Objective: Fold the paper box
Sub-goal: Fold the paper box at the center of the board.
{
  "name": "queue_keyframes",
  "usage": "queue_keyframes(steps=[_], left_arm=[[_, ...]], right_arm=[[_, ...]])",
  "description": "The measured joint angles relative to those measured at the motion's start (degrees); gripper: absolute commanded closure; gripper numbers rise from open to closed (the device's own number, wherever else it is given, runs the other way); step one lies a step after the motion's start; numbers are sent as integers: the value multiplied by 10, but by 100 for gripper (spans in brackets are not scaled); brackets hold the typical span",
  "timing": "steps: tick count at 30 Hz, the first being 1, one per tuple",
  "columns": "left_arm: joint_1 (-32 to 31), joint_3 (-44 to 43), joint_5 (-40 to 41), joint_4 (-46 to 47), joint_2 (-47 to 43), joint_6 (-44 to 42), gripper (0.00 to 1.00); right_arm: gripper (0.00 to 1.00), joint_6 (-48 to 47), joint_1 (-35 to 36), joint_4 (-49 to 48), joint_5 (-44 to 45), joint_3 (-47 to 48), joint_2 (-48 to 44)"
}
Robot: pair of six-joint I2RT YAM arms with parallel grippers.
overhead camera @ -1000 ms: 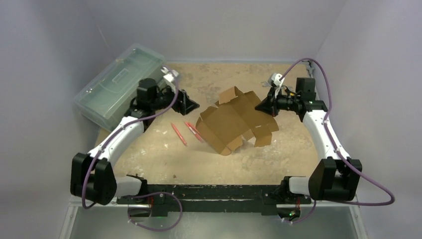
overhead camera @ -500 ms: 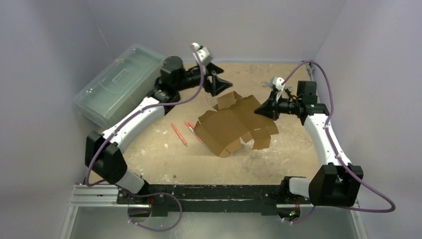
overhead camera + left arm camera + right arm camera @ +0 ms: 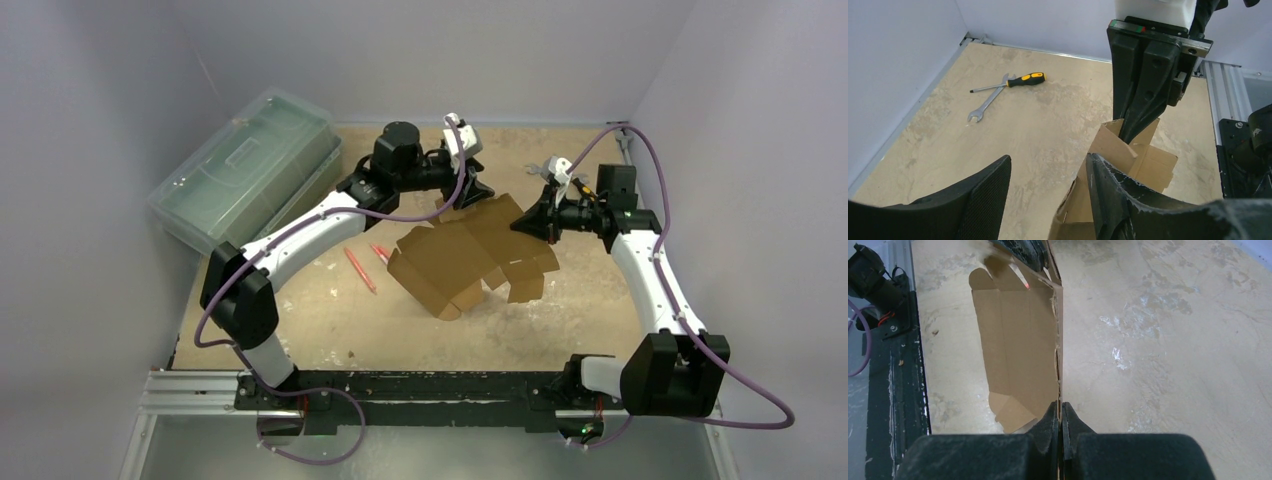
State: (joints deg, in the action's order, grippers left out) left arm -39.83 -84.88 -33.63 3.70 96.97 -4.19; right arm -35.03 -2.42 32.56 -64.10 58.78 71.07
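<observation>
The half-folded paper box (image 3: 455,262) rests tilted in the middle of the table (image 3: 310,320), its right edge pinched flat between the closed fingers of the right gripper (image 3: 527,222). The left gripper (image 3: 473,192) hovers at the box's far flap, jaws apart and holding nothing. Two red pens (image 3: 360,268) lie just left of the box, and a green plastic case (image 3: 245,170) stands at the far-left wall.

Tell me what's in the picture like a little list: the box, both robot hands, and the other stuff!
paper box: brown cardboard, partly folded, flaps loose
right gripper: shut on the paper box's edge
left gripper: open, holding nothing, close to the paper box's far flap
tools: screwdriver and wrench, lying together
green case: far left side, lid closed
</observation>
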Motion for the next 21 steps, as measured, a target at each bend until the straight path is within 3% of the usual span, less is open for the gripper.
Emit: queue_keyframes(steps=[17, 21], left_arm=[[-16, -2, 0, -24, 0, -30, 43], [-25, -5, 3, -26, 4, -33, 46]], right_arm=[[100, -1, 0, 0, 0, 0, 0], [100, -1, 0, 0, 0, 0, 0]])
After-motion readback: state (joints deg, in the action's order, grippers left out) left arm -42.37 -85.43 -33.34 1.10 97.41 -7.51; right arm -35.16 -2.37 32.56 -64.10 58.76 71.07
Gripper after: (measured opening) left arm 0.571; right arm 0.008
